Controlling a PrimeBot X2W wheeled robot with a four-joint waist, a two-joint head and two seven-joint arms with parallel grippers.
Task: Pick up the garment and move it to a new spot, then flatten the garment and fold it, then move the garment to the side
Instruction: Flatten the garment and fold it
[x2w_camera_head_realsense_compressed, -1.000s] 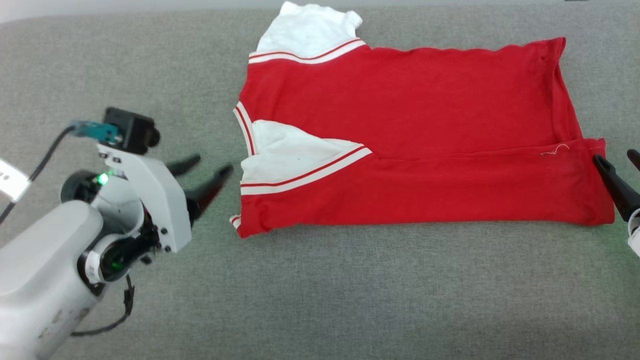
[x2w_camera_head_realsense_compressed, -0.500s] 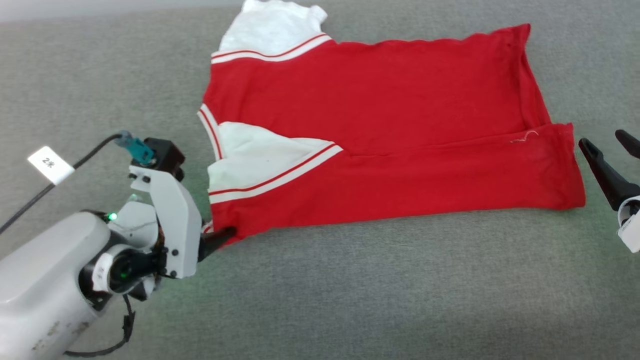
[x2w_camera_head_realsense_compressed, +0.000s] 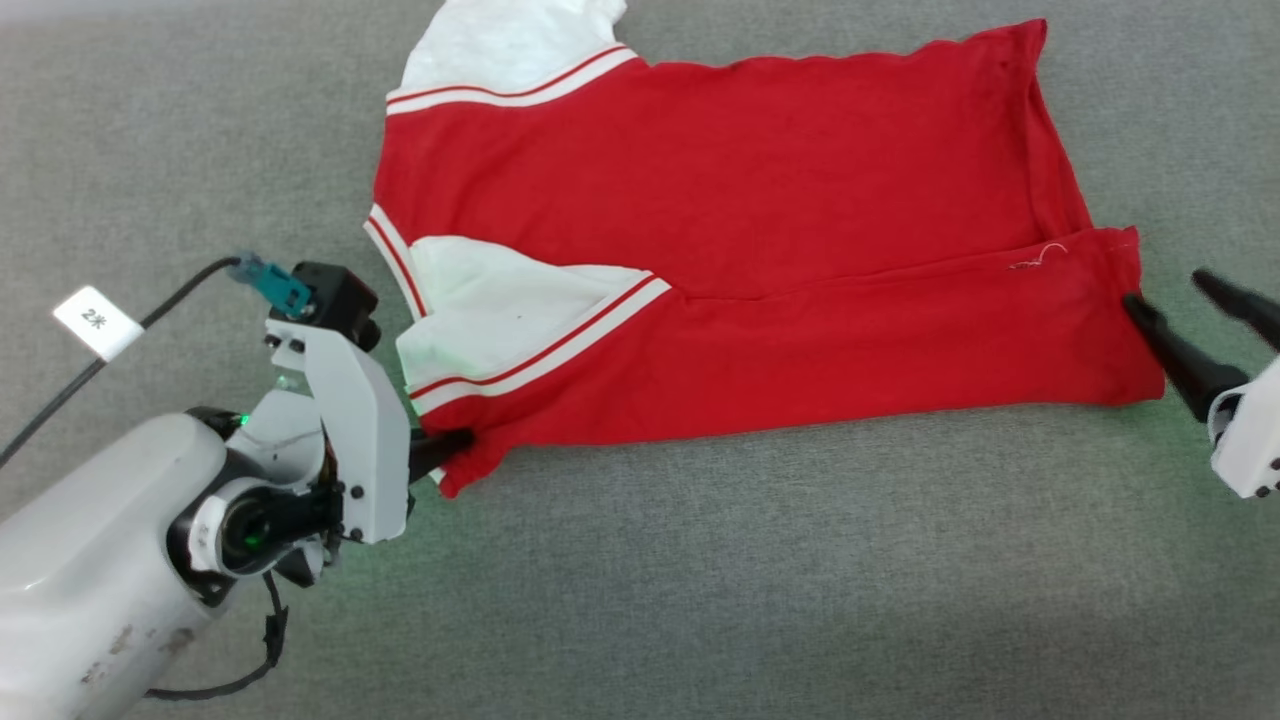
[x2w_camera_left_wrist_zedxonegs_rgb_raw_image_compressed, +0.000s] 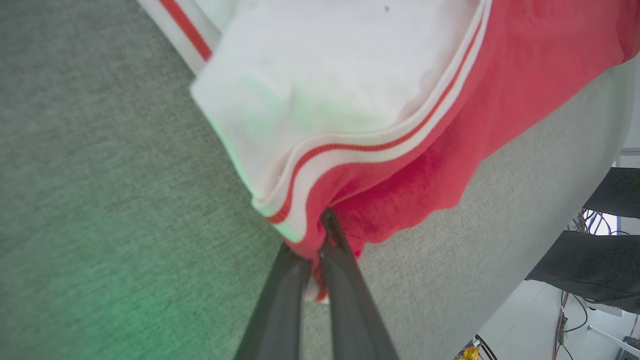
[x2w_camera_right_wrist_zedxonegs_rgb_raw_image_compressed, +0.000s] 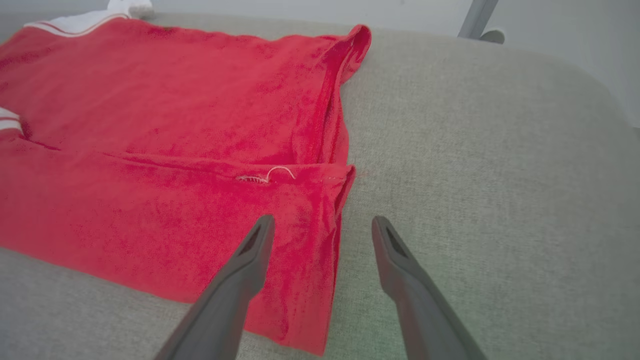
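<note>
The left hand (x2w_camera_head_realsense_compressed: 458, 441) pinches the garment (x2w_camera_head_realsense_compressed: 750, 220) on grey padding (x2w_camera_head_realsense_compressed: 700, 580).

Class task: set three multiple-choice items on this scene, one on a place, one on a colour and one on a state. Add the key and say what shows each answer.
1. Where does the left pincer grip the garment?
A. its near-left corner, below the white sleeve
B. its far-right corner
C. the middle of its right edge

2. What colour is the surface under the garment?
A. blue
B. grey
C. brown

3. How is the right pincer?
A. shut on the garment
B. shut on nothing
C. open

Key:
1 A: the left wrist view shows it pinched on red cloth under the striped cuff.
2 B: grey fabric lies all round the garment.
3 C: its jaws stand apart, one over the garment, one over the surface.
</note>
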